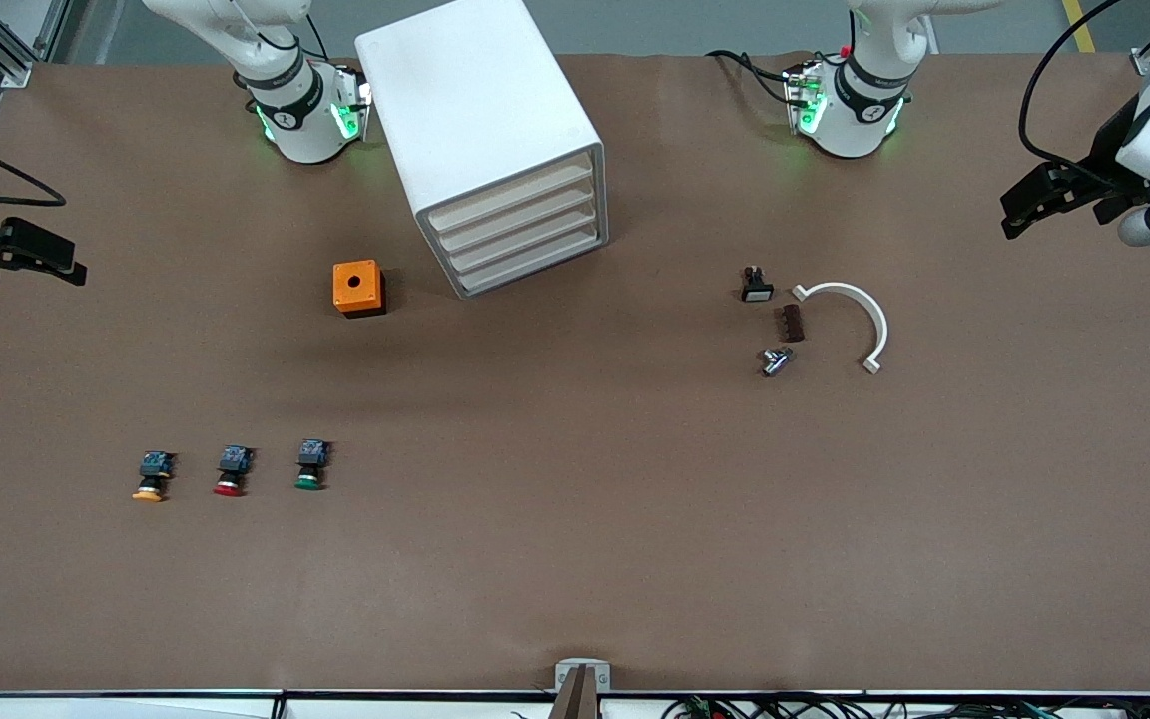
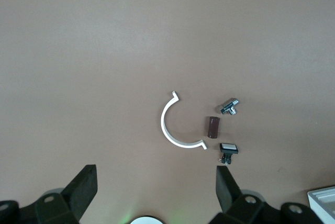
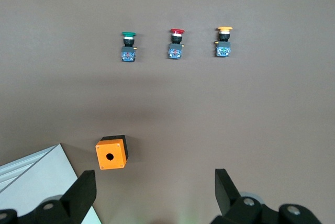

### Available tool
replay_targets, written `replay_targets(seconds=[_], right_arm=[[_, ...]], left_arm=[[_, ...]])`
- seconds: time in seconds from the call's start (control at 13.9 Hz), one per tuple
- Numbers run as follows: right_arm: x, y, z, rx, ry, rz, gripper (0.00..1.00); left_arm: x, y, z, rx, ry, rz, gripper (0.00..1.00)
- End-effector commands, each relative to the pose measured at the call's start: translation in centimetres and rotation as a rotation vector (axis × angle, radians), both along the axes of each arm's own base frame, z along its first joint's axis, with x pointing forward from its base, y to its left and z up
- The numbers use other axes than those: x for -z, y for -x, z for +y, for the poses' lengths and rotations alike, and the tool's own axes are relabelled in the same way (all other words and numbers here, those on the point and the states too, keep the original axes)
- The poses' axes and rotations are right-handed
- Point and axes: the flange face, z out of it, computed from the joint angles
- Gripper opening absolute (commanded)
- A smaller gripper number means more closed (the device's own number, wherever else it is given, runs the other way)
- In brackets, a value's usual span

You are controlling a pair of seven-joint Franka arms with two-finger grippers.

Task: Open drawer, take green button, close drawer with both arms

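Note:
The white cabinet (image 1: 480, 110) stands between the two arm bases. Its four alike drawer fronts (image 1: 525, 232) are all shut. The green-capped button (image 1: 310, 466) lies on the table, nearer the front camera, toward the right arm's end. It ends a row with a red-capped (image 1: 232, 471) and an orange-capped button (image 1: 153, 476). The green button also shows in the right wrist view (image 3: 128, 46). My right gripper (image 1: 61, 258) hangs open and empty over the right arm's end of the table; its own view shows it (image 3: 155, 190) open. My left gripper (image 1: 1019, 210) is open and empty over the left arm's end, as its own view (image 2: 157, 187) shows.
An orange box (image 1: 358, 288) with a round hole sits beside the cabinet. A white half-ring (image 1: 860, 320), a brown block (image 1: 790, 324), a metal piece (image 1: 776, 360) and a small black switch (image 1: 756, 286) lie toward the left arm's end. The cabinet corner shows in both wrist views (image 2: 322, 200) (image 3: 36, 182).

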Motion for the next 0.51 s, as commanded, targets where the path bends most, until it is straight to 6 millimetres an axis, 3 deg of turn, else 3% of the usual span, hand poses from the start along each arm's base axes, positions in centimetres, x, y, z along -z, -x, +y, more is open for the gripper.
replay_targets(seconds=[0.0, 0.14, 0.43], right_arm=[[-0.6, 0.9, 0.6, -0.034, 0.009, -0.016, 1.0], [-0.5, 1.1, 1.2, -0.047, 0.01, -0.013, 1.0], [-0.4, 2.4, 0.3, -0.031, 0.012, -0.029, 1.0]], left_arm=[[-0.6, -0.1, 0.3, 0.011, 0.015, 0.002, 1.0], [-0.5, 0.2, 0.3, 0.013, 0.013, 0.023, 1.0], [-0.5, 0.6, -0.2, 0.021, 0.01, 0.032, 1.0]])
